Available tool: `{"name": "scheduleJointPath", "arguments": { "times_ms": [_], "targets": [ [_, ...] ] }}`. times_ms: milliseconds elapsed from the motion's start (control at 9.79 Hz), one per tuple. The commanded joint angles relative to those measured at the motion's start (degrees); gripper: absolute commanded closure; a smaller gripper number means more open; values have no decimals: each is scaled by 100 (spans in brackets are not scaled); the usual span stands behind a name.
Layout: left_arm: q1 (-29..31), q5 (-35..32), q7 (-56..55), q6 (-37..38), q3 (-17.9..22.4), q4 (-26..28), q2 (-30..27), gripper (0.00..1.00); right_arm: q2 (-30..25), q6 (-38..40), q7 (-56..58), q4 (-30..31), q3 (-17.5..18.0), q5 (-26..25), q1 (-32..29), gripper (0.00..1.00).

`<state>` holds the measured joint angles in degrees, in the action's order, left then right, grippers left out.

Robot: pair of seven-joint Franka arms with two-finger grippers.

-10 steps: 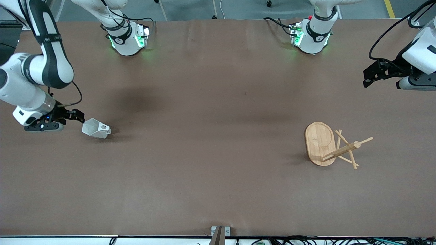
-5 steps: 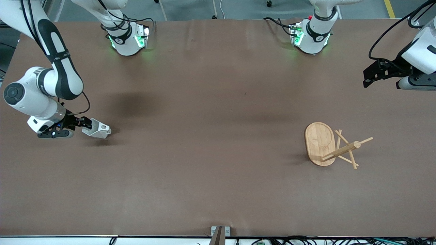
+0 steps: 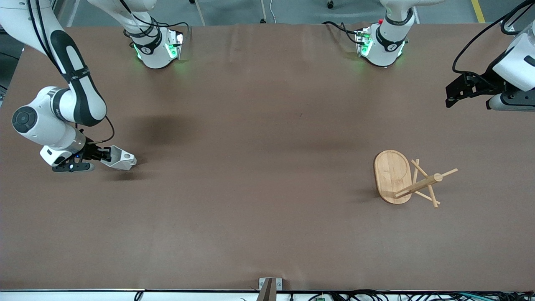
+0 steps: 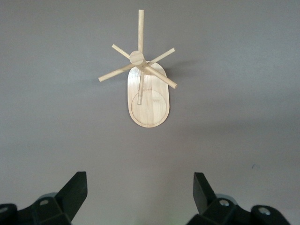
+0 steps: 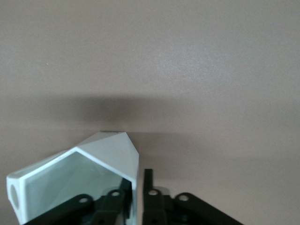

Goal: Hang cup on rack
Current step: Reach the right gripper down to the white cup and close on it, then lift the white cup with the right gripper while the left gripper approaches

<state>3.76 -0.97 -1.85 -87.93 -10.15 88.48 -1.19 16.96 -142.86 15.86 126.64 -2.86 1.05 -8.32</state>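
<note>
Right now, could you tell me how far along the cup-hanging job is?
Early. The right gripper is closing on the rim of the cup, which stands upright on the table. The rack stands bare at the left arm's end, and the left gripper waits open. Lifting, carrying and hanging remain.

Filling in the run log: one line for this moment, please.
right end effector: fingers astride cup wall, cup on table | left end effector: open, waiting, above rack | rack: upright, no cup
</note>
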Motion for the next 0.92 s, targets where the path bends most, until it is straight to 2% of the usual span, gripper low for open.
{"name": "scheduleJointPath", "arguments": {
  "times_ms": [0,204,306,409,511,817],
  "targets": [
    [11,44,114,30,-4,12,136,0,-357,502,14,-61,31,89,50,100],
    [11,62,114,39,-4,12,128,0,-841,1126,5,-235,92,193,85,100],
    [2,53,114,30,-4,12,128,0,-974,1651,5,-506,93,464,207,100],
    [-15,53,106,39,-4,12,128,0,-1097,2205,57,-744,93,841,269,100],
    [-15,44,106,39,-22,12,128,0,-1281,2410,58,-764,102,1323,313,100],
    [-24,9,106,39,-48,12,119,0,-1590,2632,40,-764,110,2528,830,99]
  ]
}}
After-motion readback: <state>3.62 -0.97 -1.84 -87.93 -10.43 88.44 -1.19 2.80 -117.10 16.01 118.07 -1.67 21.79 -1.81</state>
